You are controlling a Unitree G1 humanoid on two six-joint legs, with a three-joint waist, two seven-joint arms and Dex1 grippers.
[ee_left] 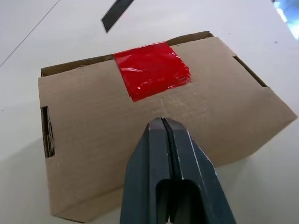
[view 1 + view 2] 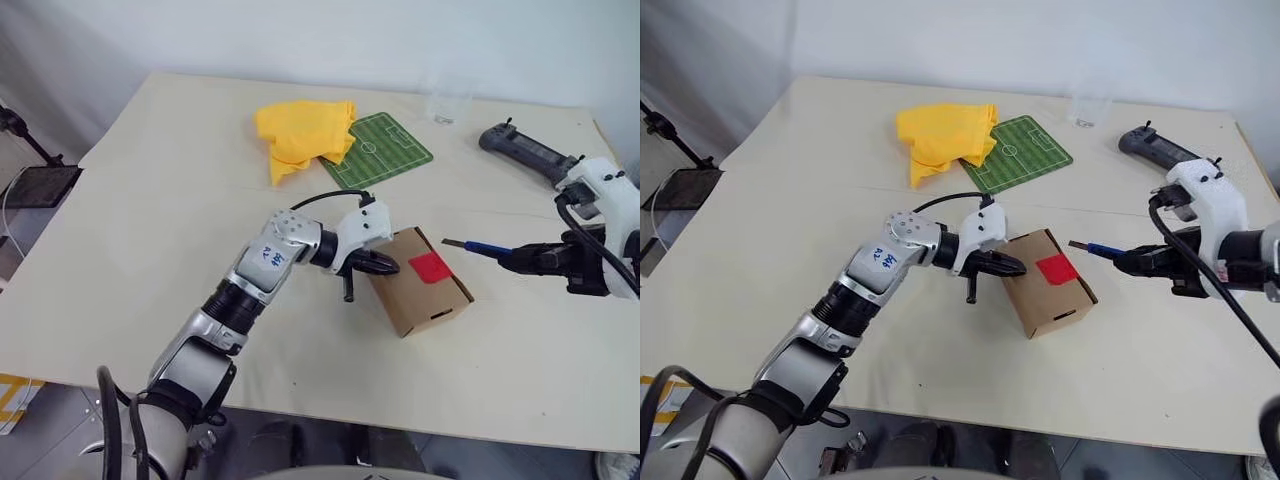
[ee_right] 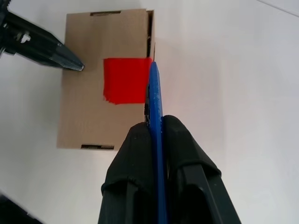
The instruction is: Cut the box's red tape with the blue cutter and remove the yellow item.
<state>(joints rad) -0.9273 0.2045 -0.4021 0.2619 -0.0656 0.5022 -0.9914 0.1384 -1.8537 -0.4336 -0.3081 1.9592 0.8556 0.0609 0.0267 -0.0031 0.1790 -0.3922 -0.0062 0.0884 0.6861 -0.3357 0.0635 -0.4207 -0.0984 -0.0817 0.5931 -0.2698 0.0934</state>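
Observation:
The brown cardboard box (image 2: 408, 293) lies closed on the table, with the red tape (image 2: 428, 266) across the lid's right edge. My left gripper (image 2: 390, 266) is shut and empty, its tip at the lid's left side, a short way from the tape (image 1: 152, 70). Whether it touches the lid I cannot tell. My right gripper (image 2: 532, 259) is shut on the blue cutter (image 2: 487, 248). The cutter's silvery tip points left at the box and hangs just right of it, in line with the lid's taped edge (image 3: 124, 80). The yellow item is hidden.
A yellow cloth (image 2: 300, 133) lies at the back beside a green soccer-field mat (image 2: 385, 148). A clear cup (image 2: 447, 105) and a black controller (image 2: 525, 150) sit at the back right. The table's front edge (image 2: 330, 418) runs well below the box.

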